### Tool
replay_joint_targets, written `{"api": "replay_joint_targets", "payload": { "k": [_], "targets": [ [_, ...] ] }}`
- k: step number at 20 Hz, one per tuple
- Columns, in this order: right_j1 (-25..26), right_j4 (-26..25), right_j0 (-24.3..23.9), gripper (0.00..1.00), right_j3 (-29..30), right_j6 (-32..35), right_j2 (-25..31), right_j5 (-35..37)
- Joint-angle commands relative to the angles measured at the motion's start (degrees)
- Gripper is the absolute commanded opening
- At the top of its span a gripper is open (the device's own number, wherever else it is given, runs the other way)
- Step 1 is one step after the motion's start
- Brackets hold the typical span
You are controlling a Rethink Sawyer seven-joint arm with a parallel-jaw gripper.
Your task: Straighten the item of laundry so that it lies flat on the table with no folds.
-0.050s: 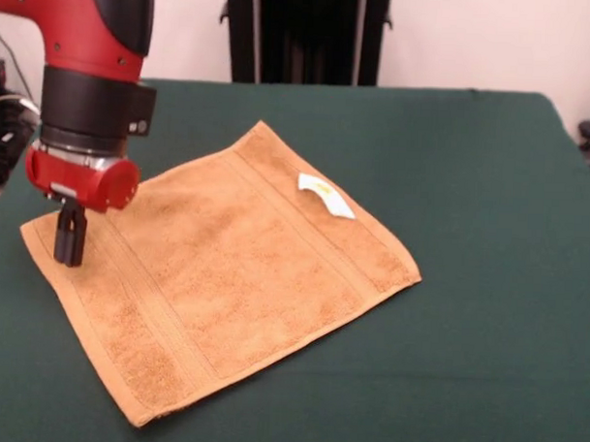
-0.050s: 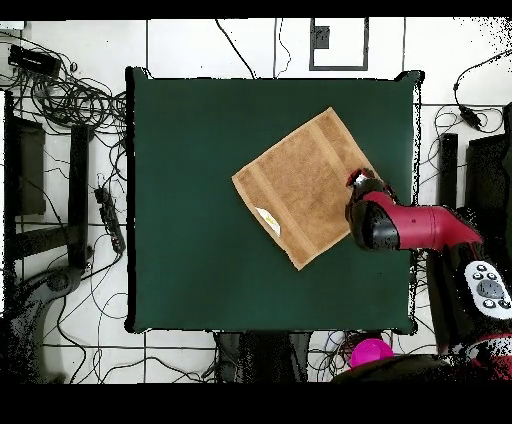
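Now closed pincer [image 1: 69,249] on towel [image 1: 225,277] corner — towel flat on table [image 1: 490,189]

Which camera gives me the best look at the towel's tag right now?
The front view: the tag lies in plain sight on the towel, white with a yellow mark, near one hemmed edge. The overhead view shows it only as a small pale sliver by the towel's edge.

Bare green surface [image 1: 490,189] lies open all around the flat towel [image 1: 225,277]; only the red arm [image 1: 86,88] stands over the towel's one corner.
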Motion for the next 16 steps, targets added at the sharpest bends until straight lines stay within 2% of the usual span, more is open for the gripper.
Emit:
{"api": "replay_joint_targets", "payload": {
  "k": [1,7,16],
  "targets": [
    [-2.8,-3.4,1.8,0.00,9.3,-11.3,7.7,6.3],
    [-2.6,-4.7,4.4,0.00,8.8,-8.5,5.1,5.4],
    [-2.1,-5.9,3.9,0.00,8.7,-8.3,5.7,5.2]
  ]
}}
